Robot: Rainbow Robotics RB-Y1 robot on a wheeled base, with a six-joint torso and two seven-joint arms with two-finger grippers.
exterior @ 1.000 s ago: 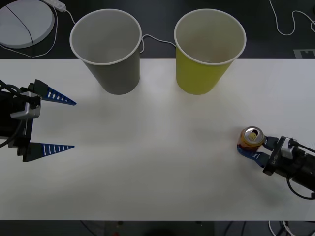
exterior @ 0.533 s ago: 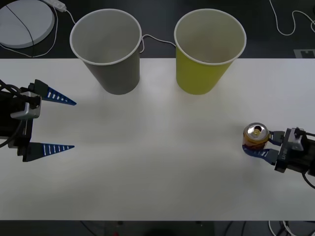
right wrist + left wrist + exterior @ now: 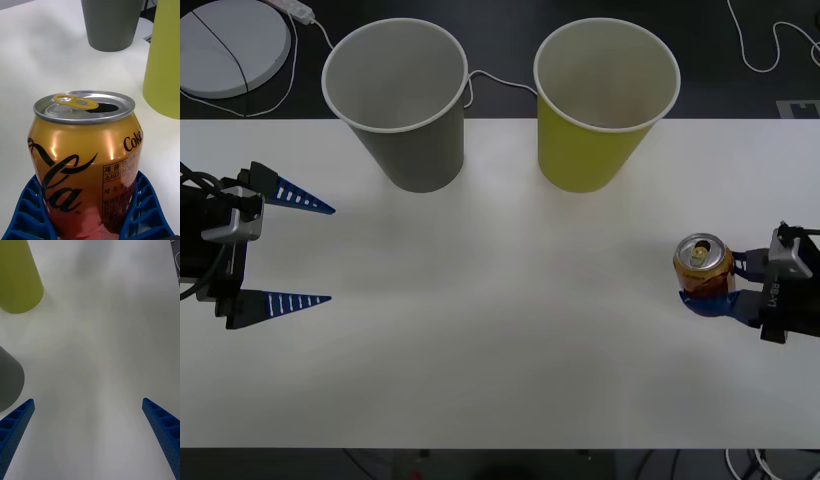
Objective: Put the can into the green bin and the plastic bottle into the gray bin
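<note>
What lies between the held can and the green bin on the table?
Nothing: in the front view, bare white table separates the can, gripped by the right claw, from the green bin. The left claw waits open at the left edge.

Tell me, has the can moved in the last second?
Yes. The can, held in the right claw, has been lifted up off the table, with the green bin staying put.
</note>
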